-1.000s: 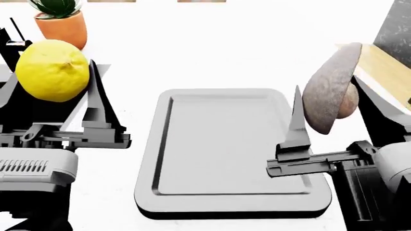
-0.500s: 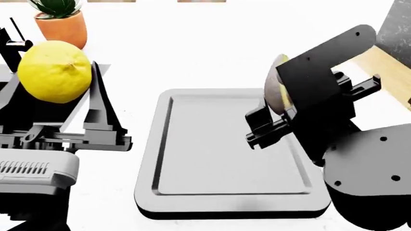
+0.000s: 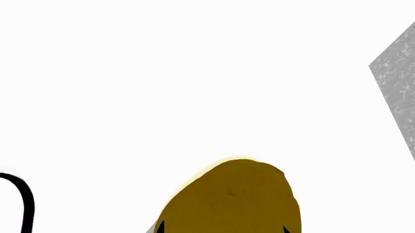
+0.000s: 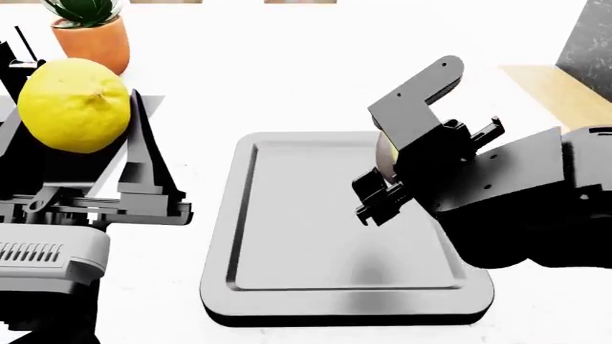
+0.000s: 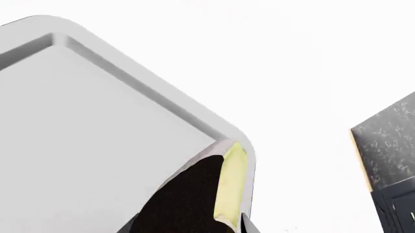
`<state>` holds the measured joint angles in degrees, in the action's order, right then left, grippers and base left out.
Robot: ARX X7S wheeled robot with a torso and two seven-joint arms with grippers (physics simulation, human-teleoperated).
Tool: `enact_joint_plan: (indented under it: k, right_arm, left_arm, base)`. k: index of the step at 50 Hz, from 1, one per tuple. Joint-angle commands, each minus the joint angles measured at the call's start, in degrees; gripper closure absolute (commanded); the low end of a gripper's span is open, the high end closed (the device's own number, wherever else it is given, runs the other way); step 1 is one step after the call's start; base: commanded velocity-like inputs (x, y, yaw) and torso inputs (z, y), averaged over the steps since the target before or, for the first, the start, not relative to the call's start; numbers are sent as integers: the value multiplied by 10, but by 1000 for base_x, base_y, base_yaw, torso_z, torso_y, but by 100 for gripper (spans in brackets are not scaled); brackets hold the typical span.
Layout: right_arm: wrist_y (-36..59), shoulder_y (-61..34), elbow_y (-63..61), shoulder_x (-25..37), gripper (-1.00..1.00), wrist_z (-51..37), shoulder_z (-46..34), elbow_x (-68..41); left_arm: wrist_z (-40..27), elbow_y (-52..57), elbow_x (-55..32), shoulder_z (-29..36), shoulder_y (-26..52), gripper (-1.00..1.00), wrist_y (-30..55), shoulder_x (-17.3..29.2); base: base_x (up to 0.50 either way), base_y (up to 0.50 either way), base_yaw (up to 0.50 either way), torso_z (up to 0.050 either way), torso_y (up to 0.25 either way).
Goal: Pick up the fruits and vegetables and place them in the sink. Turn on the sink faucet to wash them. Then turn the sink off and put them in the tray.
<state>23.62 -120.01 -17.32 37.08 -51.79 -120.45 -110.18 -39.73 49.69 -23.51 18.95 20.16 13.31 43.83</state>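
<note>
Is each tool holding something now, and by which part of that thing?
The left tool holds the lemon by its sides. The right tool holds the avocado half over the tray; where exactly it grips is hidden.

From my head camera, the tray lies on the counter straight ahead, nearer the counter's front edge than its back. My left pincer is left of the tray, off its left edge, with the lemon between its fingers, above the counter. My right pincer hangs over the tray's right half, just inside the right rim, with the avocado clamped in it. A potted plant stands at the counter's far left, behind the lemon.
</note>
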Motion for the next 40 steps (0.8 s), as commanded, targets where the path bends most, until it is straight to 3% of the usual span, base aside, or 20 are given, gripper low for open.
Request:
enact_joint_plan:
  k: [1, 33, 34, 40]
  right_arm:
    - [23, 29, 56, -28, 100, 52, -3, -6]
    - [-14, 112, 101, -14, 100, 107, 5, -10]
    - [-13, 112, 102, -14, -100, 107, 4, -10]
    - [-11, 109, 98, -12, -100, 103, 7, -11]
  left_arm:
    - [-3, -2, -10, -4, -1, 100, -8, 1]
    - [-5, 5, -11, -6, -2, 100, -9, 6]
    - [-6, 5, -11, -6, -2, 100, -8, 6]
    - [-6, 5, -9, -5, -3, 100, -9, 6]
  base:
    - [0, 0, 0, 0, 0]
    - [0, 0, 0, 0, 0]
    - [0, 0, 0, 0, 0]
    - [0, 0, 0, 0, 2]
